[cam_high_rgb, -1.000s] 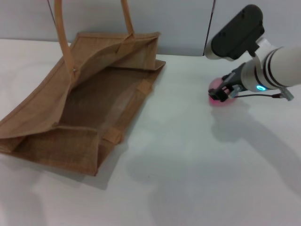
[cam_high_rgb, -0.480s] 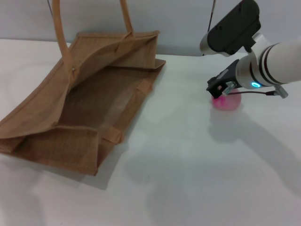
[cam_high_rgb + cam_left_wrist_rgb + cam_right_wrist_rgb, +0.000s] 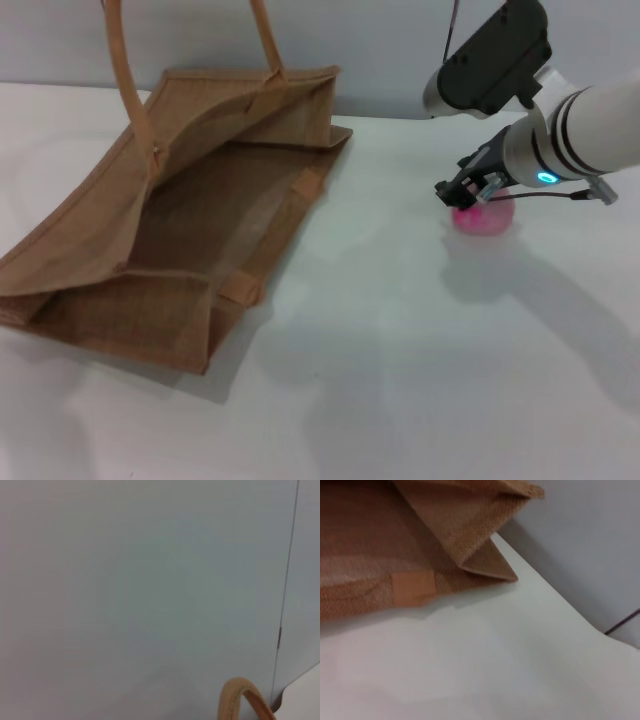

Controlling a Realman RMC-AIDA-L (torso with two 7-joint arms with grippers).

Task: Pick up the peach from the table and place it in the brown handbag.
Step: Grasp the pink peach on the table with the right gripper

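The round peach shows no clear long axis and sits on the table well right of the bag, whose mouth gapes toward me, while the right gripper, fingers nearly closed and empty, is just over the peach.

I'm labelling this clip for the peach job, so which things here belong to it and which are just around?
Belong to the job:
- peach, on the table
- brown handbag, lying open on the table
- right hand, just over the peach

Just around:
- grey wall behind the table
- nothing else lies loose on the table
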